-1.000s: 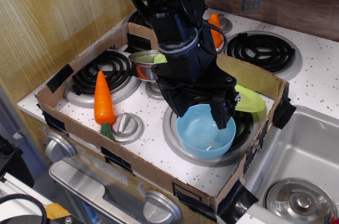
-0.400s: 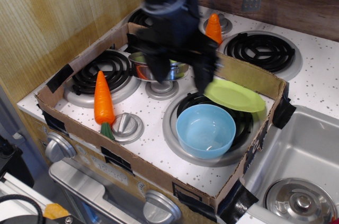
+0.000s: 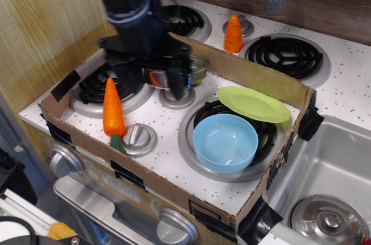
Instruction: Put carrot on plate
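The carrot (image 3: 113, 109) lies on the stove top at the front left of the cardboard tray, its tip toward the back and its green stub toward the front, partly over the left coil burner. The lime-green plate (image 3: 253, 104) lies behind the light-blue bowl (image 3: 225, 142) at the right. My gripper (image 3: 153, 86) is blurred by motion, open and empty, hanging in the air in front of the steel pot, just right of the carrot's tip. Its two dark fingers (image 3: 176, 86) stand wide apart.
A steel pot (image 3: 194, 70) sits behind the gripper, partly hidden. A low cardboard wall (image 3: 255, 80) rings the work area. A shorter orange cone (image 3: 233, 33) stands on a back knob. A sink (image 3: 336, 169) with a lid (image 3: 327, 219) is at the right.
The arm has swung left and back from over the bowl, past the plate, to above the pot near the carrot. The plate, earlier mostly hidden by it, now shows. Carrot, plate and bowl have not moved.
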Tool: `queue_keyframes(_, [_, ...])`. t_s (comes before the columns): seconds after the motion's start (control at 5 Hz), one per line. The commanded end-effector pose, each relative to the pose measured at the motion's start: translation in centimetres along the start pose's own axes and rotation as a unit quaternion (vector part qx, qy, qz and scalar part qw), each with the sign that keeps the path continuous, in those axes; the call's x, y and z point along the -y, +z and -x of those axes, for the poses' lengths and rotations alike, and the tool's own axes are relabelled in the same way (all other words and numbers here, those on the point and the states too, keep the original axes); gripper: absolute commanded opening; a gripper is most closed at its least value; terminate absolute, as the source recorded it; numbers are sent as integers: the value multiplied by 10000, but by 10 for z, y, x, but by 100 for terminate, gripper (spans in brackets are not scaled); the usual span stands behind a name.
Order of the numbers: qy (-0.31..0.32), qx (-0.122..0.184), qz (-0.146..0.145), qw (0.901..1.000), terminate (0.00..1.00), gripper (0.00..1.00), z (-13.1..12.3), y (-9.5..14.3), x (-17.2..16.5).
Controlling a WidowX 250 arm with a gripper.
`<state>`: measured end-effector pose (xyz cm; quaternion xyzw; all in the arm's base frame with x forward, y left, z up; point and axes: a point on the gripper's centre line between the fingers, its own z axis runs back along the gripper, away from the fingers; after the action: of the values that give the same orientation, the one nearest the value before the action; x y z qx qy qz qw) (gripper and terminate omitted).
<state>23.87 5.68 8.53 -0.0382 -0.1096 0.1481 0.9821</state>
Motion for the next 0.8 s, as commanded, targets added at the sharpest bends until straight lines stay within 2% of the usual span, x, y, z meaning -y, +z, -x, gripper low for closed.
queue_keyframes(0.0, [766,-285,-235,9964,0,100,-11,-13,-37])
queue_keyframes(0.2, [880,-271,-547,9942,0,100,-5,-25,-46])
queue_keyframes(0.4, [946,-458,-930,9901,0,100,3,-27,-53])
queue_keyframes(0.6, [979,-595,-972,9886,0,100,9,-36,-58])
